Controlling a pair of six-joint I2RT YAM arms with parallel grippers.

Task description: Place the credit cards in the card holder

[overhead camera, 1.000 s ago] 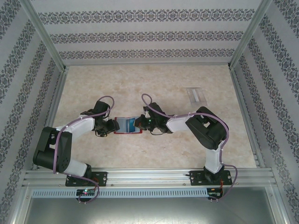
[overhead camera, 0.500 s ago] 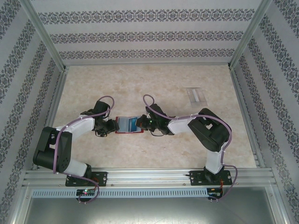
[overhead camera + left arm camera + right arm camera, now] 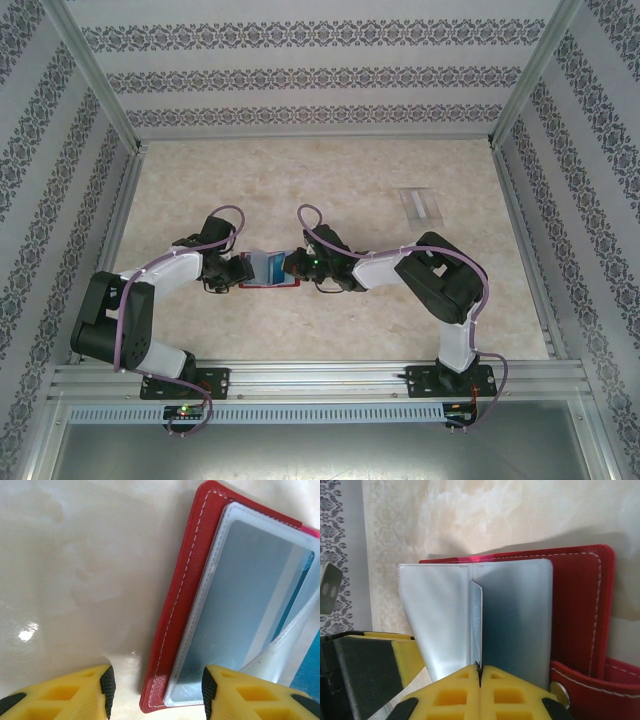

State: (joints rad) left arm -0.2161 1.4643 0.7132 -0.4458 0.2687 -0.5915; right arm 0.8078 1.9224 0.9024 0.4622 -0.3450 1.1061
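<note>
The red card holder (image 3: 266, 270) lies open on the table between both arms, bluish-grey pockets up. In the right wrist view my right gripper (image 3: 480, 672) is shut on a thin pale credit card (image 3: 476, 620), seen edge-on and standing between two pocket leaves of the card holder (image 3: 577, 605). In the left wrist view my left gripper (image 3: 158, 690) is open, its fingers (image 3: 107, 685) straddling the near corner of the card holder (image 3: 182, 610) without touching it. From above, the left gripper (image 3: 238, 270) and right gripper (image 3: 290, 265) face each other across the holder.
A clear plastic piece (image 3: 420, 203) lies flat on the beige table at the back right. Patterned walls and metal frame posts (image 3: 515, 80) enclose the table on three sides. The rail (image 3: 320, 380) with the arm bases runs along the near edge.
The right gripper has moved left with the card, and the card holder has slid left with it. The left arm has stayed at the holder's left end, its jaws slightly narrower.
</note>
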